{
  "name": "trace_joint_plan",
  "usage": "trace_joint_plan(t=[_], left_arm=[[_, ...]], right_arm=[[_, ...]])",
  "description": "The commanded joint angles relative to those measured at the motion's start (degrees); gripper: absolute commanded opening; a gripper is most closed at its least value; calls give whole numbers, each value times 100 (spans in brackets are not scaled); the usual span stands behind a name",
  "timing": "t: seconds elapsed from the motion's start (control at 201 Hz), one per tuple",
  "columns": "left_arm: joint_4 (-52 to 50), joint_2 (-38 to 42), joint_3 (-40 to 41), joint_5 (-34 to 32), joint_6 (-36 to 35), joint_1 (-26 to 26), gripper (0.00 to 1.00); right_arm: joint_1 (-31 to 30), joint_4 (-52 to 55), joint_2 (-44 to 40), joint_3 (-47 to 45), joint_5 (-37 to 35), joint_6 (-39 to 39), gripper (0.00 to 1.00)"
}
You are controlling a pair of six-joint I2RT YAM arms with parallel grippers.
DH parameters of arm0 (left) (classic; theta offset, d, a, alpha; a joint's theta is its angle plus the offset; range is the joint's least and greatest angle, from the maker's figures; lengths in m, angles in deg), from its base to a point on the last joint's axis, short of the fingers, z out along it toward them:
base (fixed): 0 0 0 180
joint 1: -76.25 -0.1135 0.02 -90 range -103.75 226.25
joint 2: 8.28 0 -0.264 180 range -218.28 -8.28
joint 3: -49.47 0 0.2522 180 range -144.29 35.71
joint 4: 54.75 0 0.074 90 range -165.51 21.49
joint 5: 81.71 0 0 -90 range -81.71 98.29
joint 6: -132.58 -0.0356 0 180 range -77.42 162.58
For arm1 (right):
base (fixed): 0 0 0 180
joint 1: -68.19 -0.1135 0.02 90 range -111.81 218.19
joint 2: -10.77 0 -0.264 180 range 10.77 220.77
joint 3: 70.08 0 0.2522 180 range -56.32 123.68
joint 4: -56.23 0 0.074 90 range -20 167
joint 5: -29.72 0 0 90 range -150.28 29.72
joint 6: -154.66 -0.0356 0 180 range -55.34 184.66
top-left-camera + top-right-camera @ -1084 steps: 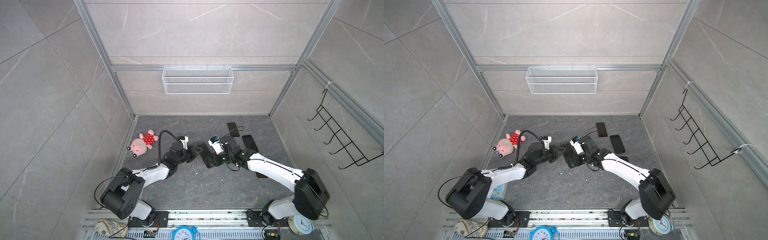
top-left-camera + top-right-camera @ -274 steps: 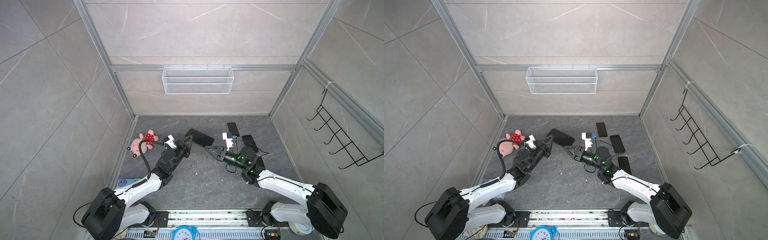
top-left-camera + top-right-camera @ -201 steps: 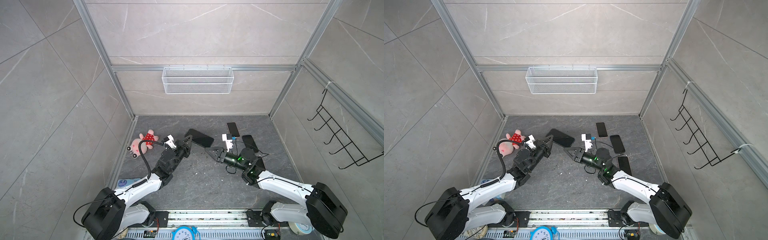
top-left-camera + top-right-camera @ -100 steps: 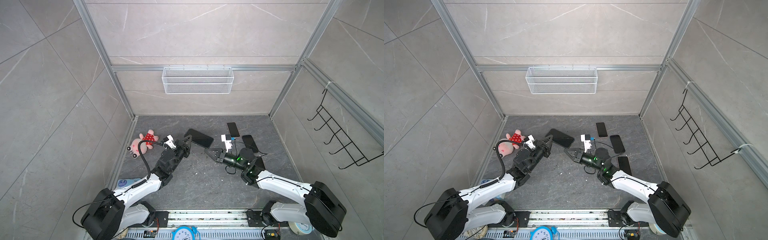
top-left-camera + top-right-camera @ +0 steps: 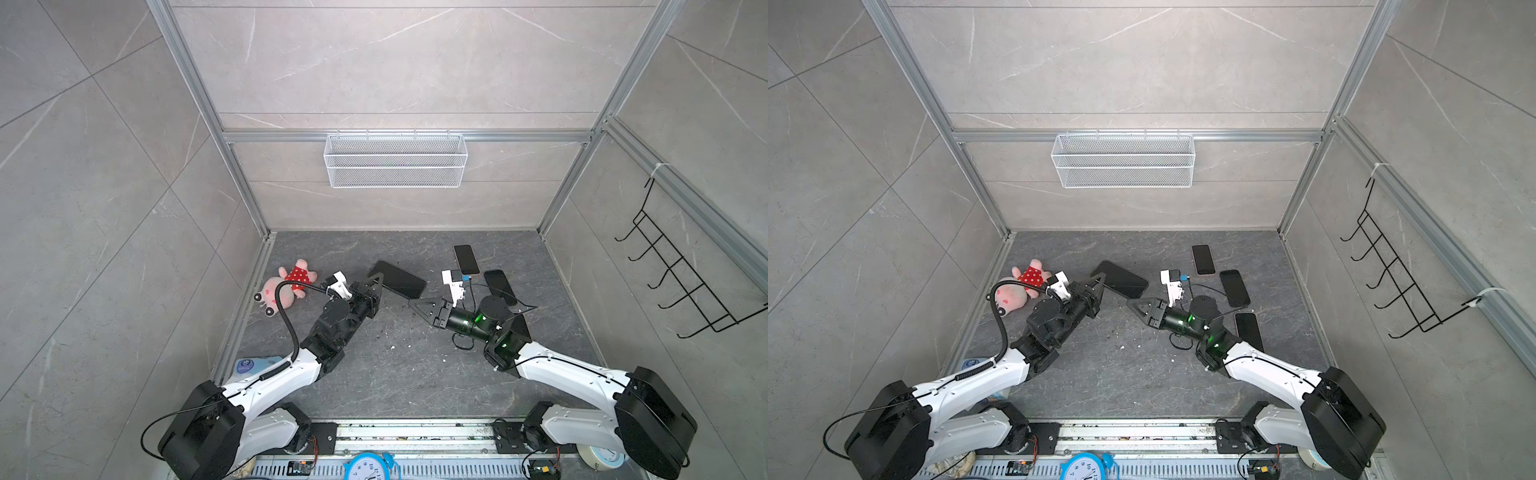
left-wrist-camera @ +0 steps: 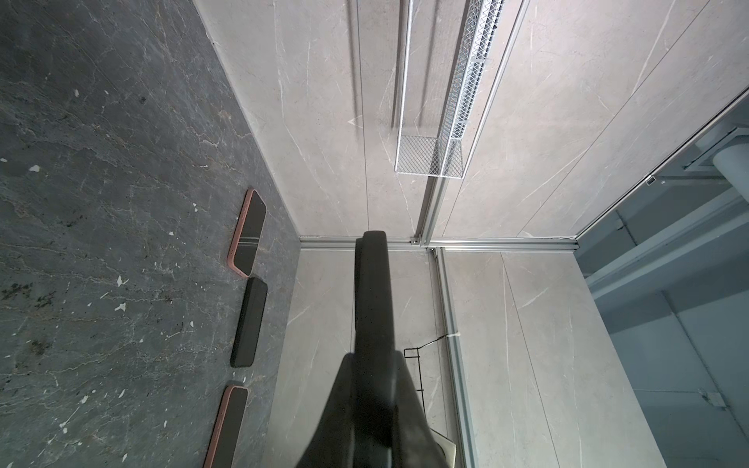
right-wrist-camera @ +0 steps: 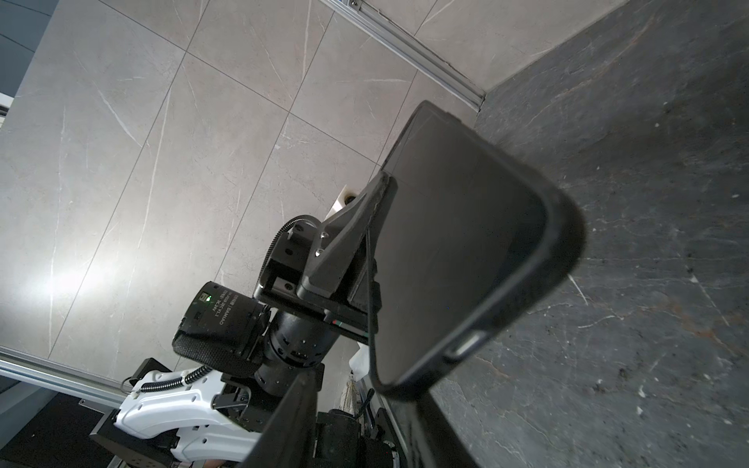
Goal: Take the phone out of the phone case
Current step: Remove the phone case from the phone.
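white arms (image 5: pixel 278 380), black joints (image 5: pixel 336 311), coiled cable (image 5: pixel 286 320), black left hand (image 5: pixel 379 279).

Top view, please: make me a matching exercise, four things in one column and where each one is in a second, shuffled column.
1 cased phone
2 plush pig
3 wire basket
4 hook rack

A hung on the back wall
B clamped in the left gripper, off the table
C on the right side wall
D lying on the table by the left wall

Pairs: 1-B, 2-D, 3-A, 4-C
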Motion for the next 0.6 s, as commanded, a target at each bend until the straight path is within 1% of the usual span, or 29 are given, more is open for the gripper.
trace_joint_plan(t=[0.0,0.1,0.399,0.498,0.593], left_arm=[[679,170,-149,-52,-116,60,0],[682,198,-131,-79,-125,78,0],[733,234,-102,-113,-163,122,0],[734,234,-103,-114,-161,123,0],[736,230,-109,-115,-171,131,0]], right_arm=[[-18,-499,63,-4,-60,-285,36],[-17,-610,139,5,-53,-351,31],[-14,-694,141,-29,-168,-435,31],[-18,-616,115,-17,-193,-426,29],[-18,-593,115,-9,-194,-409,24]])
